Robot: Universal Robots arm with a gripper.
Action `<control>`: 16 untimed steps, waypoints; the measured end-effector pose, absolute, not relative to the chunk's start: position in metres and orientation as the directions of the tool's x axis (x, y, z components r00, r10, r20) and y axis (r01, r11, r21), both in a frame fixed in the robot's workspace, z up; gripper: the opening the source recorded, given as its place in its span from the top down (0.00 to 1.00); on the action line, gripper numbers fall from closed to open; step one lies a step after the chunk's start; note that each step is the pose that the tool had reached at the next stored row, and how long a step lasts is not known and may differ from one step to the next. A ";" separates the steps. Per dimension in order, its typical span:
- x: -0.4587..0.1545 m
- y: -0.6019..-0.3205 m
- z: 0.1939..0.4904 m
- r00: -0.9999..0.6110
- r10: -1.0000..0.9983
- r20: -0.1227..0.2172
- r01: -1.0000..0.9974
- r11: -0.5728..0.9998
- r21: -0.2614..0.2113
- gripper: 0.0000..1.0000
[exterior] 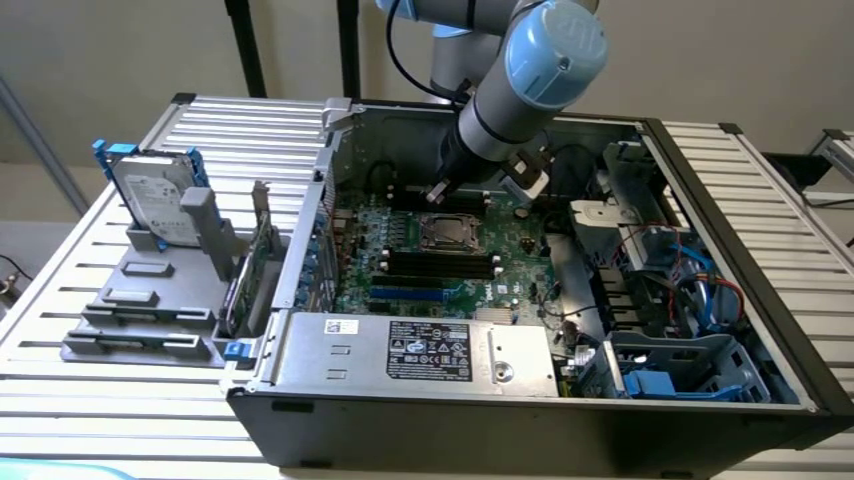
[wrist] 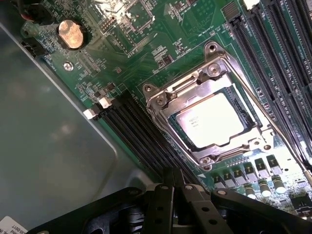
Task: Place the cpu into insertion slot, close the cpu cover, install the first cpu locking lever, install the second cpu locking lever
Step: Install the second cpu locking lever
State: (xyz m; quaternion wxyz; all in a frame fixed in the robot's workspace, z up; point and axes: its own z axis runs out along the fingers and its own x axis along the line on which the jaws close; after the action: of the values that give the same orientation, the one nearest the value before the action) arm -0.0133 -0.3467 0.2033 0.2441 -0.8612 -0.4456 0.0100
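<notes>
Now, your claw (wrist: pixel 173 175) closed, holding nothing, hovering near cpu (wrist: pixel 210 120); cpu seated, cover (wrist: pixel 195 90) down flat around it, memory slots (wrist: pixel 136 136) just beside.

Shiny bare-metal cpu cover (wrist: pixel 170 97)

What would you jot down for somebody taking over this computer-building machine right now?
The tool: shut, holding nothing, hovering close over the green board beside the socket.
The cpu: seated in the insertion slot.
The cpu cover: lying down over the cpu's edges.
Done: cpu placed, cover closed.
Left: the locking levers; whether either is latched cannot be told from these views.
</notes>
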 end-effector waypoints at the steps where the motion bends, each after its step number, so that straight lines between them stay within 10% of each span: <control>1: -0.013 -0.347 0.203 0.603 0.772 0.201 0.763 -0.483 -0.430 0.89; 16: -0.013 -0.347 0.203 0.603 0.771 0.207 0.763 -0.480 -0.434 0.89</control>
State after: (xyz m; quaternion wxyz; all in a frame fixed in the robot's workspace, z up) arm -0.0133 -0.3467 0.2033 0.2478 -0.8603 -0.4455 0.0081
